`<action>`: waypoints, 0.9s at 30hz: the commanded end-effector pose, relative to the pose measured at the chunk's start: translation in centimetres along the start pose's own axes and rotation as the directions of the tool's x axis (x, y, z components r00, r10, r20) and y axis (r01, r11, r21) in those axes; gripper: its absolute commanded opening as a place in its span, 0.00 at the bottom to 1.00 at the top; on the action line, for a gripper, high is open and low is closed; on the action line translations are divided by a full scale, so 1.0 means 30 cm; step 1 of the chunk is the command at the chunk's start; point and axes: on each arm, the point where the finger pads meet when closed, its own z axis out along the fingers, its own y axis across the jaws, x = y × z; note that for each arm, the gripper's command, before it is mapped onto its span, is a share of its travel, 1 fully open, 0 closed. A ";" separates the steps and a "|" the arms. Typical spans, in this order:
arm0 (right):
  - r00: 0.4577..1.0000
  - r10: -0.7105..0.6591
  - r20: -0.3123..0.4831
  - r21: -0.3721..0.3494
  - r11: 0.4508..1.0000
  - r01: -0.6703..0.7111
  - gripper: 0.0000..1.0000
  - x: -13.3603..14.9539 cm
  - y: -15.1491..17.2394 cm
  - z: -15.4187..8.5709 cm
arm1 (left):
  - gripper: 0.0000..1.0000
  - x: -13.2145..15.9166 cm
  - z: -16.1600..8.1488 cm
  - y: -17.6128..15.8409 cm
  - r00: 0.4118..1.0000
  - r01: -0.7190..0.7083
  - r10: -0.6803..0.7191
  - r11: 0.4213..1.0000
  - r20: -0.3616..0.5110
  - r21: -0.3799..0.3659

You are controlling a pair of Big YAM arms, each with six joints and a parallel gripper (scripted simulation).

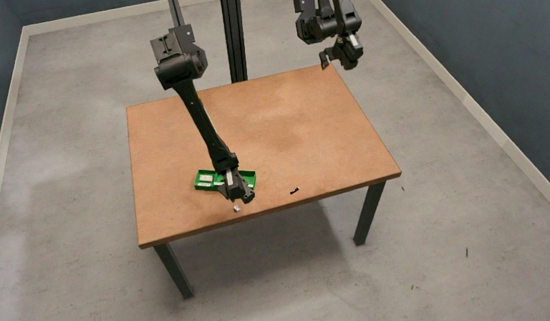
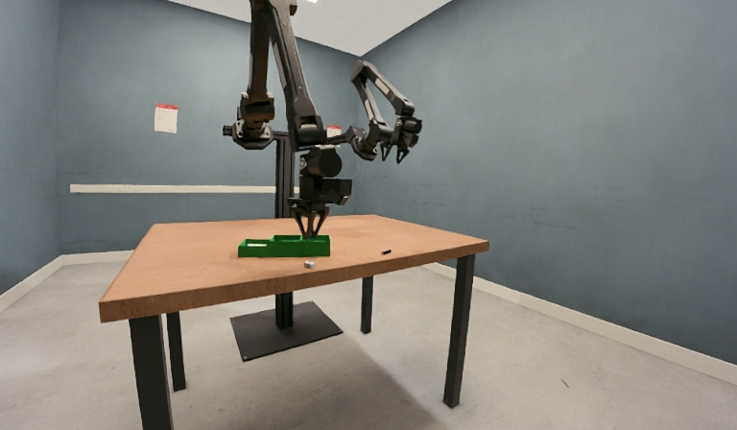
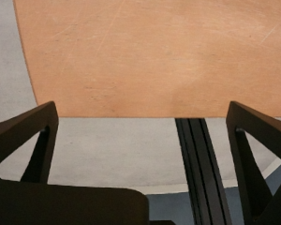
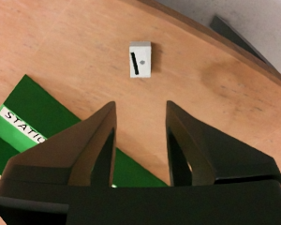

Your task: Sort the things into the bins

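The right gripper was partly open, holding 0 things. The left gripper was wide open. 1 little white block lay outside the green bins.

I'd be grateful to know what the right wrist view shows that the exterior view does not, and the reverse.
Only the right wrist view: the black stripe on the white block, and label lettering starting "STATI".

Only the exterior view: the left gripper and the small dark object on the table.

Both: the white block, table, green bins and right gripper.
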 end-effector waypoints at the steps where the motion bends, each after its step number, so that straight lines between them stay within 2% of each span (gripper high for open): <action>1: 1.000 0.005 -0.001 0.007 1.000 -0.005 0.29 0.008 -0.019 0.033 | 1.00 -0.066 -0.062 0.001 0.999 0.001 -0.001 1.000 0.048 -0.002; 2: 1.000 0.003 0.009 0.012 1.000 -0.003 0.29 -0.013 -0.030 0.043 | 1.00 -0.066 -0.062 0.001 0.999 0.001 -0.001 1.000 0.048 -0.002; 12: 1.000 0.000 0.005 0.011 1.000 0.000 0.29 0.002 -0.022 0.179 | 1.00 -0.066 -0.062 0.001 0.999 0.001 -0.001 1.000 0.048 -0.002; 17: 1.000 -0.001 0.005 0.011 1.000 0.001 0.29 -0.005 -0.026 0.217 | 1.00 -0.066 -0.062 0.001 0.999 0.001 -0.001 1.000 0.048 -0.002; 19: 1.000 -0.001 -0.008 0.006 1.000 0.001 0.29 -0.004 -0.027 0.218 | 1.00 -0.066 -0.062 0.001 0.999 0.001 -0.001 1.000 0.048 -0.002; 22: 1.000 0.004 0.022 0.018 1.000 -0.005 0.29 -0.059 -0.061 0.162 | 1.00 -0.066 -0.062 0.001 0.999 0.001 -0.001 1.000 0.048 -0.002; 24: 1.000 -0.003 -0.009 0.003 1.000 0.003 0.29 -0.015 -0.029 0.220 | 1.00 -0.066 -0.062 0.001 0.999 0.001 -0.001 1.000 0.048 -0.002; 27: 1.000 -0.003 -0.014 0.003 1.000 0.003 0.29 0.022 -0.015 0.238 | 1.00 -0.066 -0.062 0.001 0.999 0.001 -0.001 1.000 0.048 -0.002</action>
